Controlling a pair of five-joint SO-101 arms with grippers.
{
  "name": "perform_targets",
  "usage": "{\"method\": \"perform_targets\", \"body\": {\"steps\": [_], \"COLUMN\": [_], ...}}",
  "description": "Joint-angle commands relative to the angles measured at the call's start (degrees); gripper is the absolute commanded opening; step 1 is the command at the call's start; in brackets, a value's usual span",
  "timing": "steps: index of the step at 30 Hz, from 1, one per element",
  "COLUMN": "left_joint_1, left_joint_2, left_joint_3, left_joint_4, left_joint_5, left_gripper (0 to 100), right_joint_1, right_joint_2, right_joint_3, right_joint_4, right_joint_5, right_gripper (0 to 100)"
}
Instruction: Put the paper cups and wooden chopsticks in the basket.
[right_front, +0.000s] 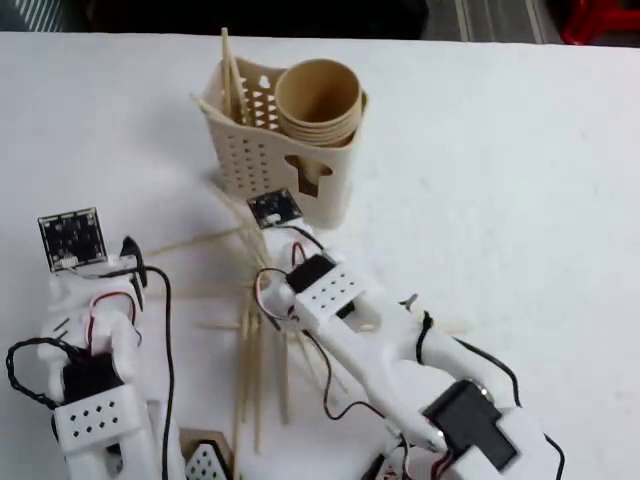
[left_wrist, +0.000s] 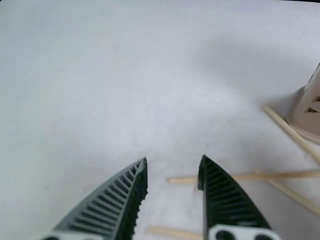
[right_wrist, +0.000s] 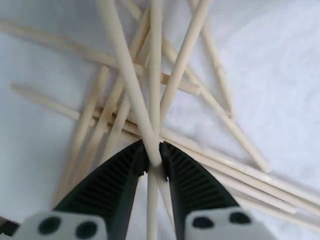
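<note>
The paper cups (right_front: 318, 95) sit stacked inside the basket (right_front: 240, 160), with a few chopsticks (right_front: 229, 70) standing beside them. The rest lie in a loose pile (right_front: 255, 350) on the table (right_front: 520, 200) just in front of the basket. The right gripper (right_wrist: 152, 150) pinches one chopstick (right_wrist: 126, 70) from that pile, so a pickup is in hand. The left gripper (left_wrist: 173, 160) hangs spread and empty, farther from the basket. Next, that stick likely needs lifting free of the tangle, then tipping upright over the basket.

The high camera is looking steeply down on the bench (right_front: 500, 170) from above the arms. Wrist cameras are peering closely past the left tool (left_wrist: 173, 158) and right tool (right_wrist: 152, 147); all are sharing the chopsticks (right_front: 243, 360).
</note>
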Motion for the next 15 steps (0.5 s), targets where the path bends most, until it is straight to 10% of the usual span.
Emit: {"method": "perform_targets", "body": {"steps": [1, 15], "left_joint_1": [-0.4, -0.4], "left_joint_2": [-0.84, -0.84], "left_joint_3": [-0.44, -0.44], "left_joint_4": [-1.14, -1.23], "left_joint_5": [-0.62, -0.62], "left_gripper": [18, 18], "right_joint_1": [-0.13, -0.22], "right_joint_2": [1.71, 3.82], "right_joint_3": [-3.78, -7.38], "right_joint_4": [2.15, 2.33], "right_joint_5": [-0.18, -3.43], "right_gripper": [9.7, 6.0]}}
